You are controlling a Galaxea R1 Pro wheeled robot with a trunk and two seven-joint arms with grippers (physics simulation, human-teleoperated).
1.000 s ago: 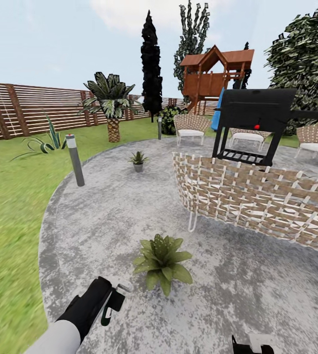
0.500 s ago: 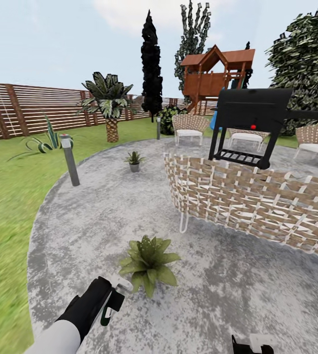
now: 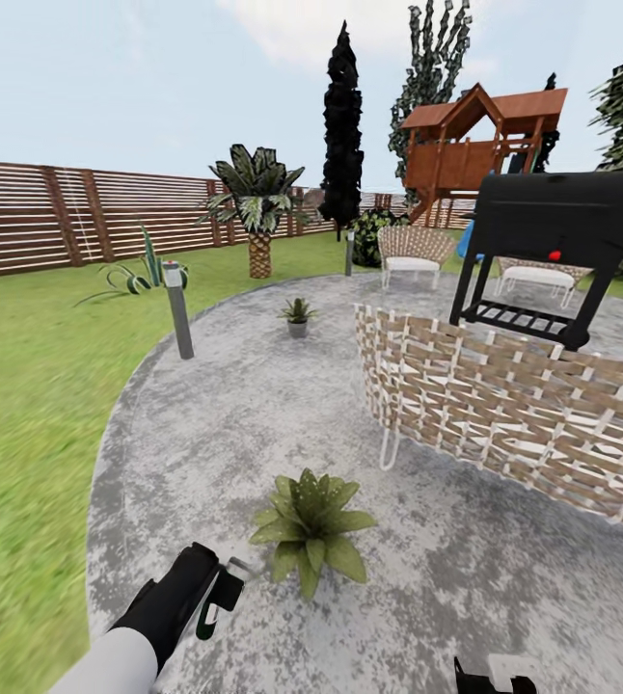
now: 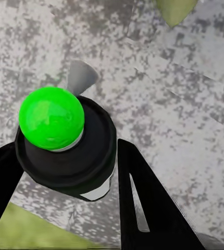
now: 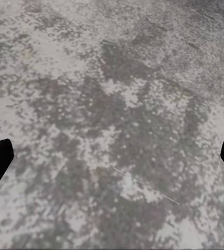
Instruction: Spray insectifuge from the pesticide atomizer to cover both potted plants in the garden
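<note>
My left gripper [image 3: 217, 593] is shut on the pesticide atomizer [image 3: 223, 590], low at the left of the head view. In the left wrist view the atomizer's black head with its green spot [image 4: 51, 117] sits between the two black fingers [image 4: 143, 203]. One potted plant [image 3: 311, 525] stands on the grey patio [image 3: 205, 434] just ahead and right of the atomizer. The second potted plant [image 3: 298, 315] is farther off, near the patio's far edge. My right gripper [image 5: 112, 156] hangs open over bare paving, nothing between its fingers.
A wicker chair back [image 3: 504, 414] stands right of the near plant, with a black grill [image 3: 562, 241] behind it. A bollard light [image 3: 178, 313] marks the patio's left edge. Lawn [image 3: 32, 405], a slat fence [image 3: 61, 217], a palm [image 3: 258, 207] and a spiky plant [image 3: 143, 275] lie beyond.
The whole picture swung left and then right, so the camera moved. The left gripper keeps the atomizer and the same place in the view; the near plant stays just ahead of it.
</note>
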